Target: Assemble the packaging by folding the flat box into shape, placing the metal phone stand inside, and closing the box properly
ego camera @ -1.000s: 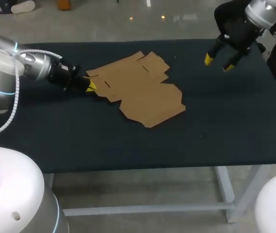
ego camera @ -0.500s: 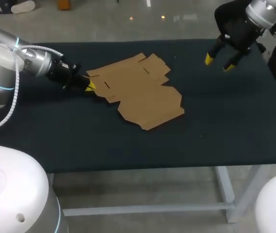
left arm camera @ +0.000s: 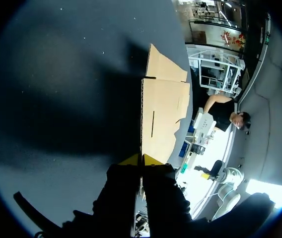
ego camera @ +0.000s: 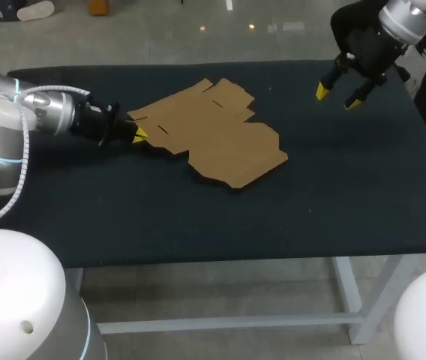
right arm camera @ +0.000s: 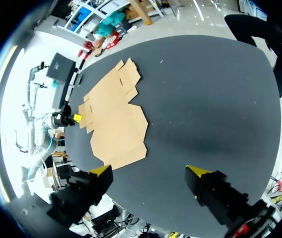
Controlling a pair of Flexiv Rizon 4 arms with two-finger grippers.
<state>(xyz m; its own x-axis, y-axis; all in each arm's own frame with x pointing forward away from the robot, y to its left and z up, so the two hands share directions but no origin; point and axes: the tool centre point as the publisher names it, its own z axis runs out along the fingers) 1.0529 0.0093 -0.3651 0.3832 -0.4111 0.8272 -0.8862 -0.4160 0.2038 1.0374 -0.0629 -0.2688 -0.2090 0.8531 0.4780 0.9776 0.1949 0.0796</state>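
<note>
Currently the flat box (ego camera: 213,139) lies unfolded on the dark bench (ego camera: 333,195), left of middle and toward the far side. Left claw (ego camera: 138,133) pinches the box's left edge, both yellow tips pressed onto the cardboard, low over the surface. Right claw (ego camera: 338,96) is spread wide above the far right corner, well apart from the box. Bench top is matte black.

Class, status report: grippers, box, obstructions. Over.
Left gripper shut on flat box edge. Right gripper open, apart from box. Box unfolded, nothing lying on it.
</note>
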